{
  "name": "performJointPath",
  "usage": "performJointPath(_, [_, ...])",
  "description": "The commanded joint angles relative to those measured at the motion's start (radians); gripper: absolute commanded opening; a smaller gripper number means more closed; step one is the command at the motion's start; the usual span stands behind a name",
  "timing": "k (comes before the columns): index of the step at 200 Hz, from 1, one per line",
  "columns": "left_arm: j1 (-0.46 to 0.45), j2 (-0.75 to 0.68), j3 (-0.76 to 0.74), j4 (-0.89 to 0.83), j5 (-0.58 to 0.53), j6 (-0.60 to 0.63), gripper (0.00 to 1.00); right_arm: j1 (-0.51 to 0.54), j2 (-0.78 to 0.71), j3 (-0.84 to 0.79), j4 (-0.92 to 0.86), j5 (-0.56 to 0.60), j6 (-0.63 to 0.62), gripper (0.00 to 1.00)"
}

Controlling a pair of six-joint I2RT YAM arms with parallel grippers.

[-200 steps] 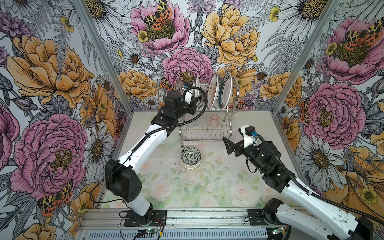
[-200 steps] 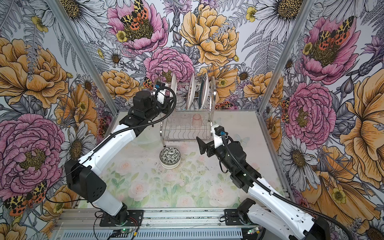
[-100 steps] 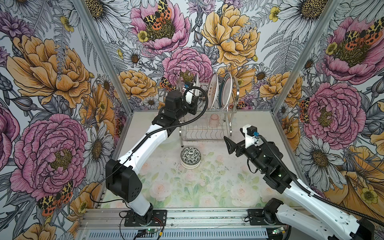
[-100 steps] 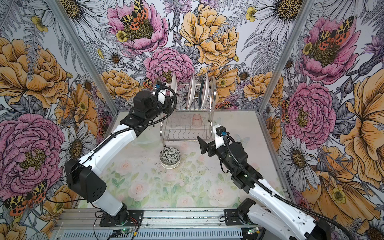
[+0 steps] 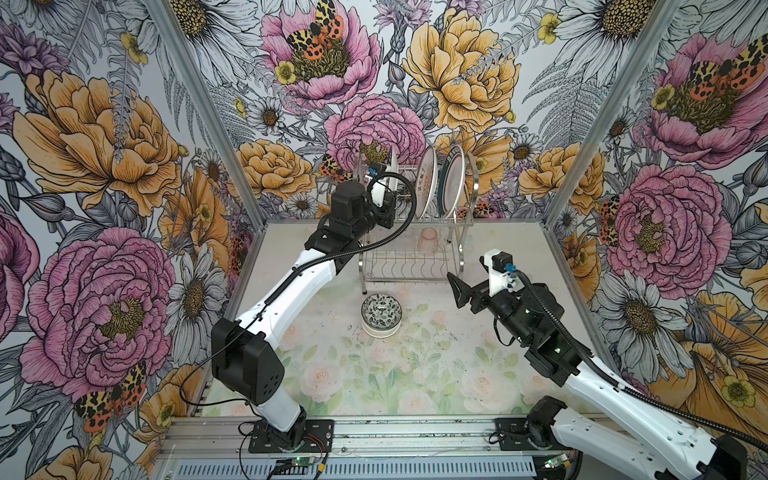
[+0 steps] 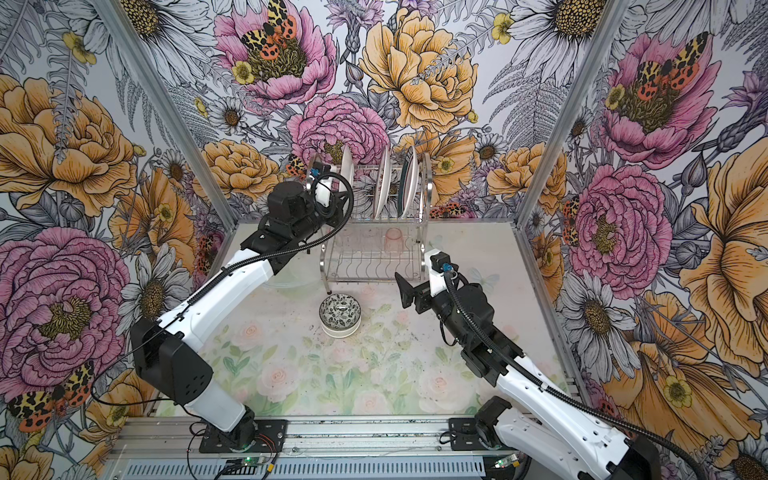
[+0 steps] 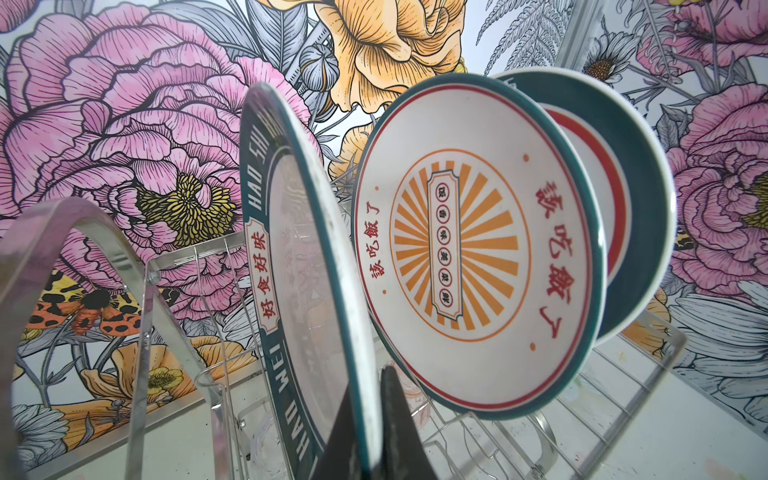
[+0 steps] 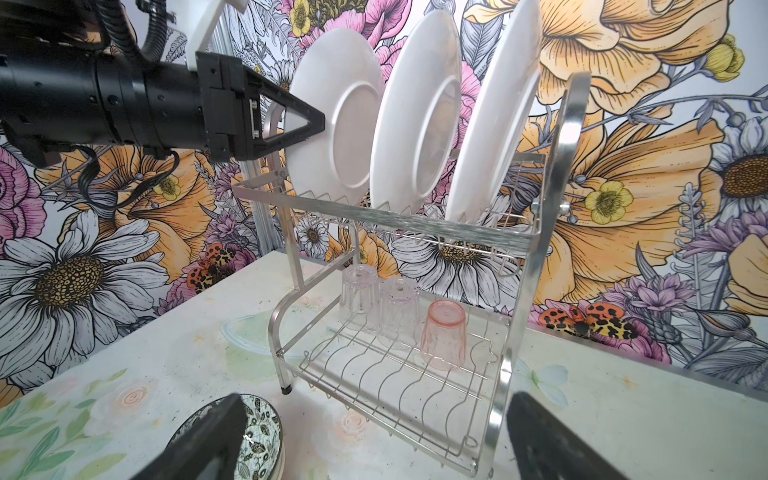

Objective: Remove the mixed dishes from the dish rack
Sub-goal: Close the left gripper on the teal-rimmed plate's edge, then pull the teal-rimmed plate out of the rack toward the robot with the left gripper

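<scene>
- Bowls (image 5: 381,315) are found stacked on the table (image 5: 332,374), in front of the rack (image 8: 561,166) and apart from it; these are judged already unloaded.
- To the right of the bowls, the right claw (image 5: 458,291) is held above the table, pointed toward the rack, with its jaws spread wide and nothing between them.
- On the rack's lower shelf, two clear cups (image 8: 359,297) and a pink cup (image 8: 444,334) are stood upside down, side by side, untouched.
- On the upper shelf, the end plate (image 8: 332,124), a sunburst plate (image 7: 478,249) and a third plate (image 7: 640,208) are stood on edge in the slots.
- The end plate, nearest the left arm, is pinched at its rim by the left claw (image 8: 313,120), whose jaws are closed down on it.
- The step in hand is judged to be the taking of this plate: the grip is made, the lift not yet begun.
- A straight pull upward along the slot is called for next, so that the rim is freed from the wires and the sunburst plate is not knocked.
</scene>
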Motion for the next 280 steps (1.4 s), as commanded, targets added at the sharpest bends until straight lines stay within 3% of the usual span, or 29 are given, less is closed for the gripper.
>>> performJointPath(1, [-0.006, -0.026, -0.011, 0.051, -0.019, -0.022, 0.0, -0.006, 0.007, -0.005, 0.03, 0.0, -0.012, 1.0])
performJointPath(183, [0.008, -0.13, -0.007, 0.209, 0.029, -0.041, 0.0, -0.045, 0.088, -0.02, 0.138, -0.054, 0.041, 1.0])
performJointPath(237, [0.015, -0.273, -0.09, 0.166, 0.102, -0.035, 0.0, -0.066, 0.091, -0.012, 0.123, -0.1, 0.112, 1.0])
performJointPath(280, [0.011, -0.451, -0.189, 0.019, 0.166, 0.059, 0.0, -0.075, 0.09, 0.016, 0.093, -0.111, 0.157, 1.0])
